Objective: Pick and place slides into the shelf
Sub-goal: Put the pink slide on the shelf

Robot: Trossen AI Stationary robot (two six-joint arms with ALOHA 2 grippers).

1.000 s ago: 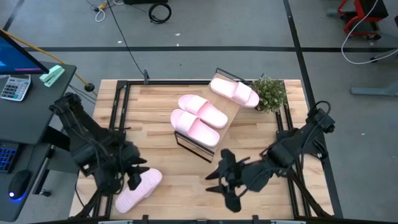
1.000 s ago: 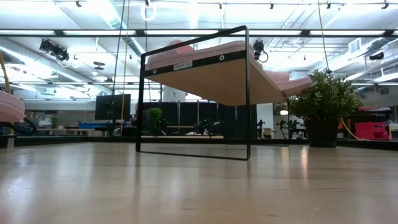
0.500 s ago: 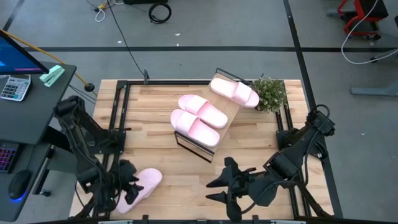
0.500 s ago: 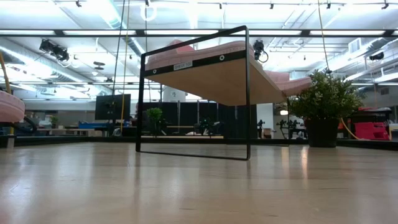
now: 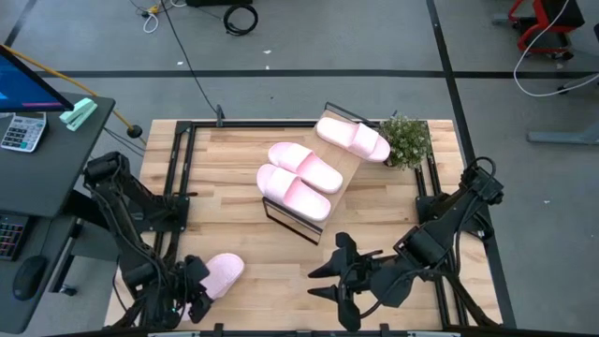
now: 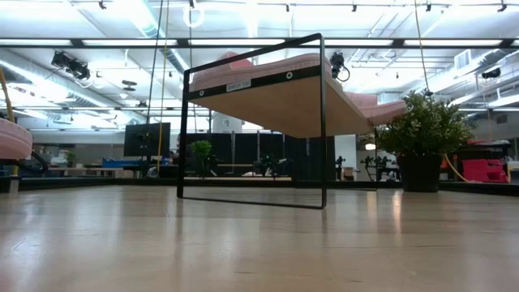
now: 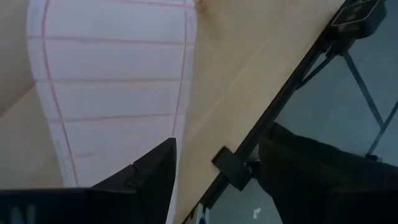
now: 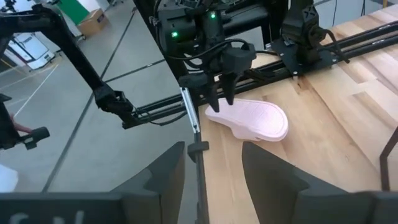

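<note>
Three pale pink slides lie on the shelf's wood board in the middle of the table; the shelf also shows in the low view. A fourth slide lies on the table near the near-left corner with its grooved sole up. My left gripper is open over that slide's near end, fingers pointing down. My right gripper is open and empty near the table's near edge, to the right of the slide. My left gripper stands at the near end of the fourth slide, fingers pointing down from above. One finger shows over the sole's edge and the other past the table's edge. I cannot tell whether either finger touches the slide.
A small potted plant stands at the far right, beside the shelf. Black frame rails run along the table's left and right edges. Bare tabletop lies between the shelf and the near edge.
My left gripper has gone toward the table's near-left corner, along the fourth slide to its near end. The slide has stayed where it lay. My right gripper has gone a little toward the near edge.
</note>
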